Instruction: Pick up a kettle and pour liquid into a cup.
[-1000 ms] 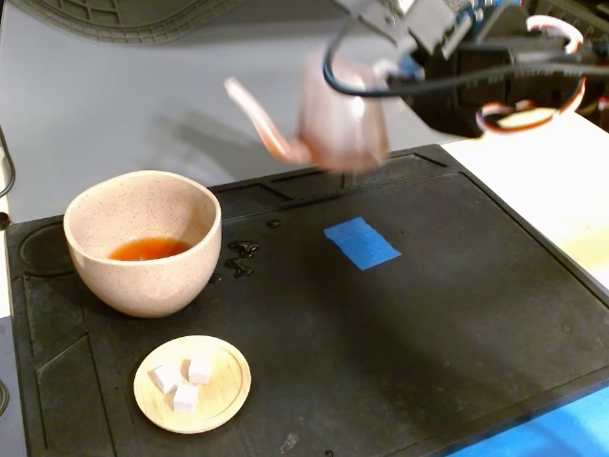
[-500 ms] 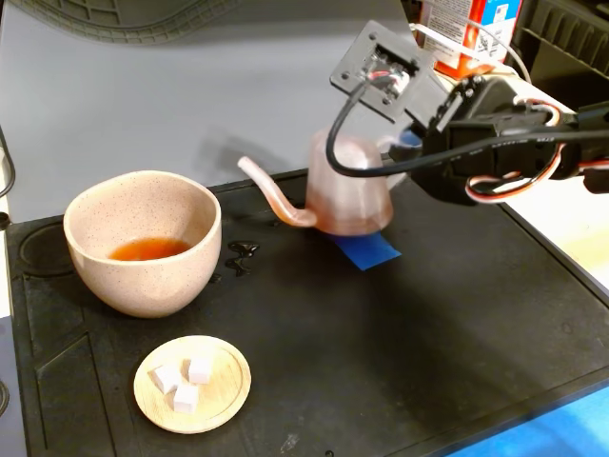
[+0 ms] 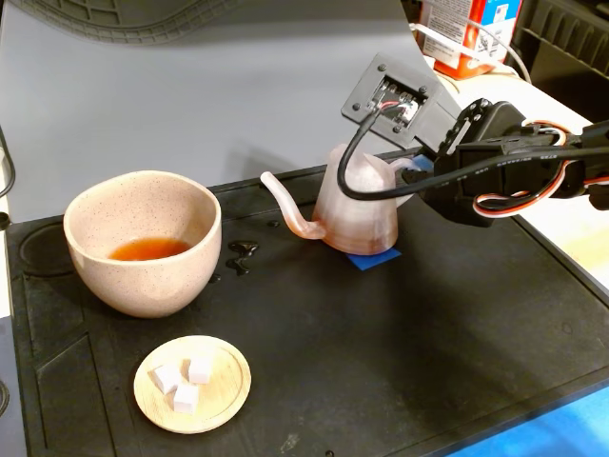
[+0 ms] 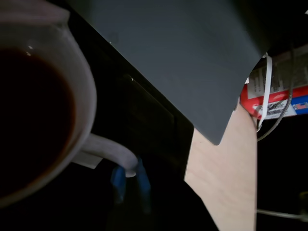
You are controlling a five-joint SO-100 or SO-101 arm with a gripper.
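The pink ribbed kettle (image 3: 357, 214) stands upright on a blue tape mark (image 3: 373, 258) on the black mat, its spout pointing left toward the cup. The speckled beige cup (image 3: 143, 286) stands at the left with reddish liquid (image 3: 147, 249) in its bottom. My gripper (image 3: 419, 176) reaches in from the right at the kettle's handle. In the wrist view the kettle's rim (image 4: 84, 91) shows with dark liquid (image 4: 29, 110) inside, and my gripper (image 4: 130, 182) has its blue pads (image 4: 118, 180) on either side of the whitish loop handle (image 4: 108, 148), closed on it.
A small puddle (image 3: 241, 255) lies on the mat (image 3: 381, 362) between cup and kettle. A round wooden dish (image 3: 233, 381) with white cubes (image 3: 186, 376) sits in front of the cup. A red and white carton (image 3: 466, 33) stands at the back right, off the mat.
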